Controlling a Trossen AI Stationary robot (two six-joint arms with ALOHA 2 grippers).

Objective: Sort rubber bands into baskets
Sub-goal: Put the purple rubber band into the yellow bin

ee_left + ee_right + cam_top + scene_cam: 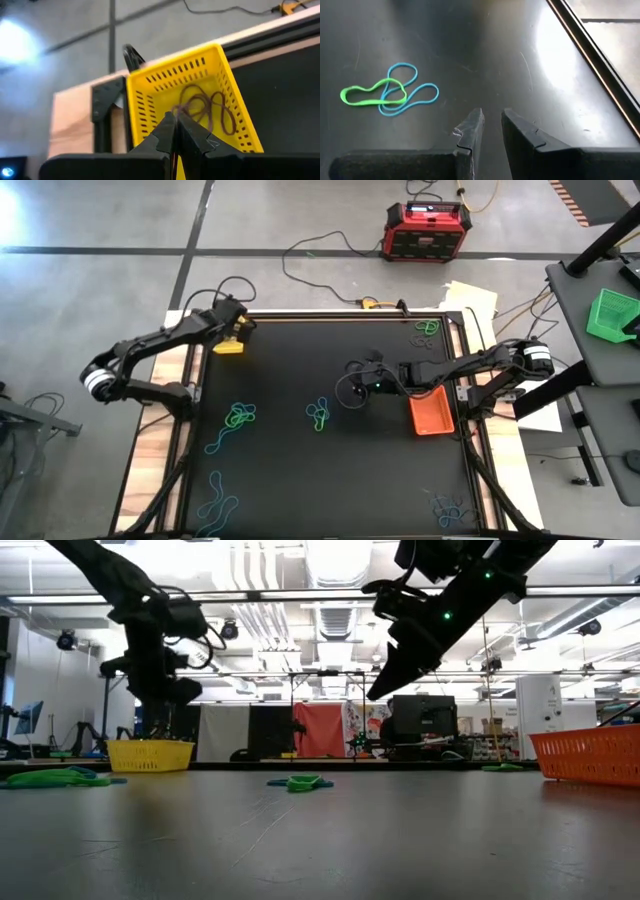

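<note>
Right wrist view: the right gripper [492,125] is standing slightly parted, holding nothing, with a green and blue rubber band cluster [387,95] lying at its ten o'clock. Risk, as judged: entangled bands lifting together, mixing colours. The left gripper [175,131] is hanging fully closed over the yellow basket [145,102], where dark bands [207,107] are lying.

So the table [300,480] has a black matte top, wood strips showing down both sides. Sitting on it: a yellow basket [229,345] up around 10 o'clock and an orange basket [431,412] at about 3. Rubber bands lie in loose clumps, green and blue ones [318,415] near the middle, more [238,418] toward 8, blue ones [216,502] at 7, some [427,329] at 1.
</note>
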